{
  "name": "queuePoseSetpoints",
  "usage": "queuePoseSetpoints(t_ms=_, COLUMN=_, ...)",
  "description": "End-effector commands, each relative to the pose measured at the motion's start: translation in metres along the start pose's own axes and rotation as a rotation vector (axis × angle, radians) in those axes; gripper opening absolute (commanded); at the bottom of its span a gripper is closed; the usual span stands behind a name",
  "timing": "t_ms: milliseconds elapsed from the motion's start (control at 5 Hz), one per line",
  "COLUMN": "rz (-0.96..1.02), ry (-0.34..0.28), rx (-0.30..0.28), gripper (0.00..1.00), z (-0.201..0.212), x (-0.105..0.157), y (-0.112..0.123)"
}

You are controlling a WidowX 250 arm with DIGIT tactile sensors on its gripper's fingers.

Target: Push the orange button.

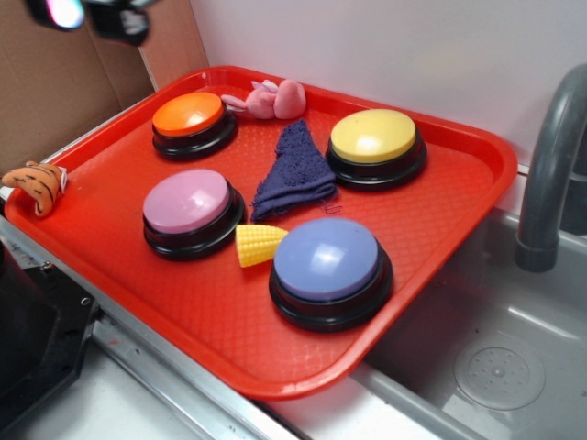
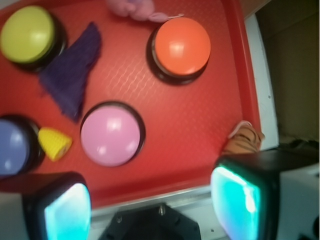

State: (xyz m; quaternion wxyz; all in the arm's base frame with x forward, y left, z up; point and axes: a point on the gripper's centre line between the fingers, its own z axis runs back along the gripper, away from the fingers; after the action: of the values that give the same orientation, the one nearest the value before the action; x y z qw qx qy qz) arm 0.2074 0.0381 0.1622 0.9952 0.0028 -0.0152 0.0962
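Gripper (image 2: 150,205) open, fingers wide apart, holding nothing, above the tray's (image 1: 440,229) near edge. Orange button (image 1: 188,115) sits in tray's far left corner, beside pink plush toy (image 1: 271,99), untouched.

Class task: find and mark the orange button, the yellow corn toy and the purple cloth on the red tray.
orange button (image 1: 187,114), exterior view, centre of its glossy top.
yellow corn toy (image 1: 258,244), exterior view, middle of its body.
purple cloth (image 1: 293,172), exterior view, middle of the folded fabric.

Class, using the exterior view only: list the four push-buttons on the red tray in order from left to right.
Pink button → orange button → blue button → yellow button. The pink and orange ones are almost level left to right; the pink reaches slightly further left.
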Motion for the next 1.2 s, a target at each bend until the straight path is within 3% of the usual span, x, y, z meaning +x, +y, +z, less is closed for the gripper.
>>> queuePoseSetpoints(t_ms=0, rz=0.191, ry=-0.131, rx=0.038, gripper=1.00, z=-0.048, x=0.076, y=0.048)
queuePoseSetpoints(t_ms=200, rz=0.230, ry=-0.117, rx=0.015, gripper=1.00, z=-0.070, x=0.085, y=0.064)
queuePoseSetpoints(t_ms=600, rz=0.313, ry=-0.075, rx=-0.009, gripper=1.00, z=-0.094, x=0.080, y=0.069)
queuePoseSetpoints(t_ms=800, rz=0.333, ry=0.000, rx=0.090, gripper=1.00, z=-0.109, x=0.080, y=0.069)
queuePoseSetpoints(t_ms=1000, rz=0.319, ry=-0.016, rx=0.082, gripper=1.00, z=-0.105, x=0.075, y=0.066)
